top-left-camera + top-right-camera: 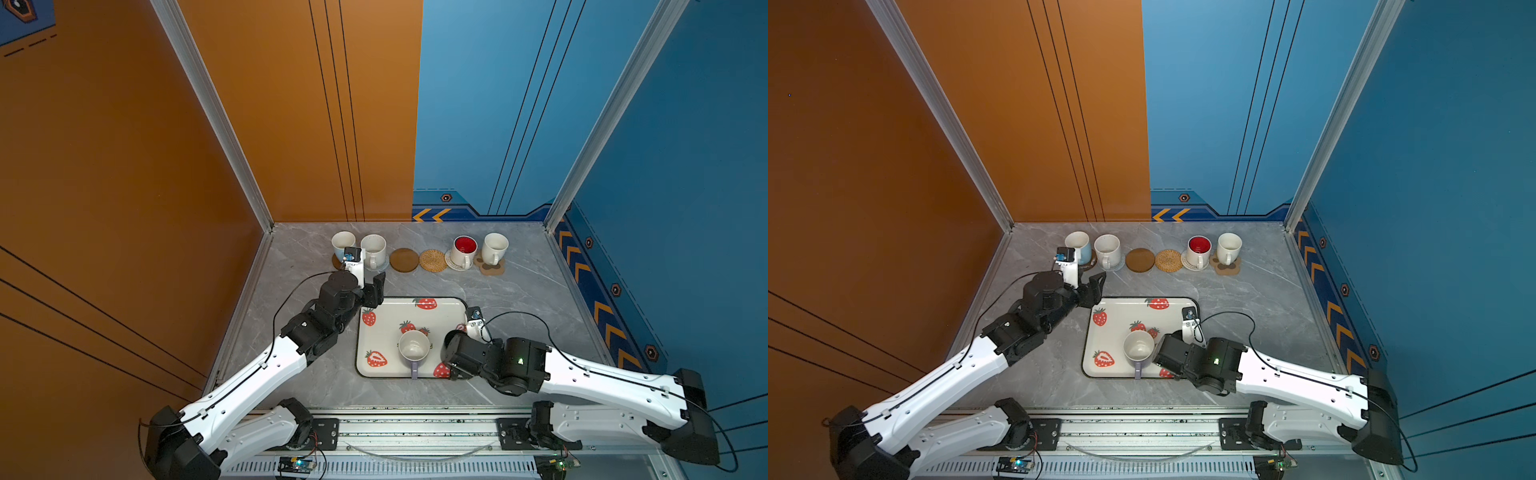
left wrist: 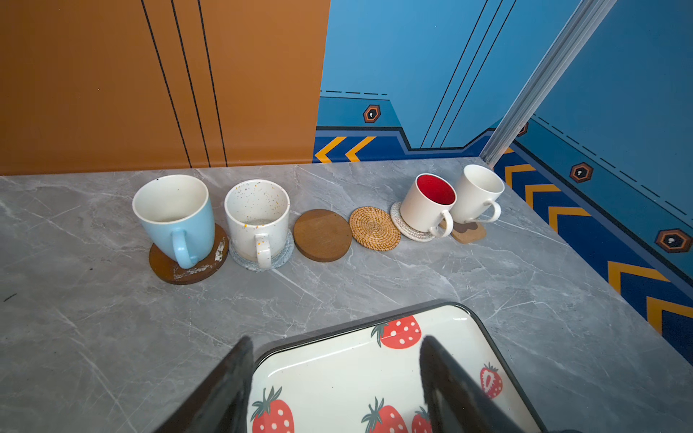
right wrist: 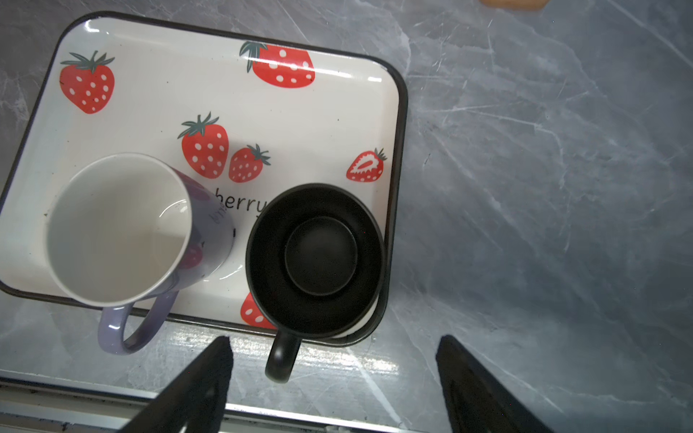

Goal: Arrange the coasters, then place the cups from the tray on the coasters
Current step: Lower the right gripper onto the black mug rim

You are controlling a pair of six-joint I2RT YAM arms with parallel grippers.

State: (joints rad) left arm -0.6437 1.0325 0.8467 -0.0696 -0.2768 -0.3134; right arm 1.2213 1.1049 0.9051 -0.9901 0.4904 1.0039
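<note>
Four cups are already sitting on coasters in the row along the far wall. The light blue mug (image 2: 174, 219) is standing on a brown disc (image 2: 187, 271), the speckled white mug (image 2: 257, 215) on a grey woven round (image 2: 283, 255), the red-lined mug (image 2: 425, 210) on a white woven round (image 2: 407, 230), and the cream white mug (image 2: 476, 195) on the paw-print cork piece (image 2: 468, 233). Between these pairs a second brown disc (image 2: 322, 235) and the tan rattan round (image 2: 375, 228) are lying bare, just beside each other.

Two cups are standing on the tray (image 3: 318, 123). The lavender mug (image 3: 120, 228) and the black mug (image 3: 317, 258) are side by side at its near edge, both handles poking out past the rim.

I am hovering my left gripper (image 2: 336, 341) over the tray's far left corner, fingers partly open and gripping nothing. My right gripper (image 3: 335, 339) is hanging by the black mug's handle. Its fingers are spread wide with the handle showing in the gap, neither finger touching it.
</note>
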